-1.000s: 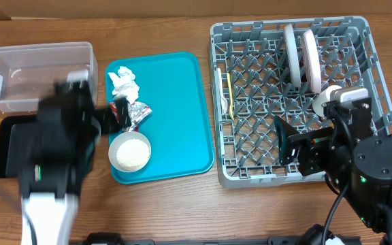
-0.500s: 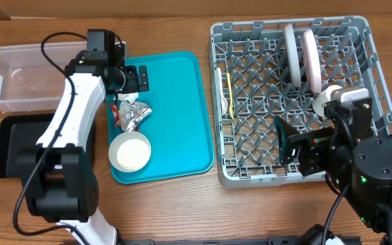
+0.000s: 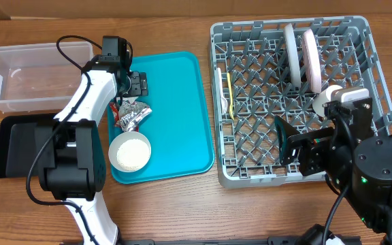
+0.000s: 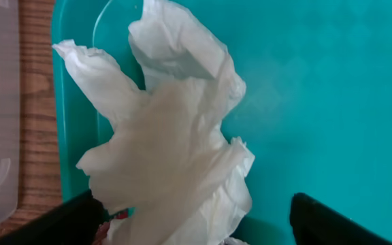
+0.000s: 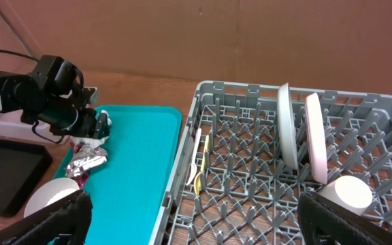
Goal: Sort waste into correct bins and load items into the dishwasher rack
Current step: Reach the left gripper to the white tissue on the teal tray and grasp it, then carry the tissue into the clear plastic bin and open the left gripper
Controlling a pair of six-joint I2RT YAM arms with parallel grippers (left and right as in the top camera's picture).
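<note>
While the crumpled white paper napkin lies on the teal tray close to that tray's far-left corner, the left gripper hangs directly above it. Its two fingers are spread apart, one on each side of the wad. The left finger sits right at the napkin's edge, but the wrist view does not settle whether it touches, and nothing is pinched. Just nearer the table's near edge, also on the teal tray, lies the crinkled red-and-silver foil wrapper. Nearer still the small white bowl stands in the tray's near-left corner, its inside pale and grainy-looking. Left of the teal tray, the clear plastic tub sits toward the far-left corner of the wooden table. The shallow black tray lies along the left edge, just nearer than the tub, with part of it covered by the left arm. The dishwasher rack fills the right half of the table up to the far edge. In its far part the white plate and the pink plate stand upright on edge between the pegs, side by side, with the white one on the left. The small white cup rests nearer, toward the rack's right side, partly hidden by the right arm. A thin yellow utensil lies along the rack's left wall. The right gripper hovers over the near part of the rack with its jaws wide apart and empty.
</note>
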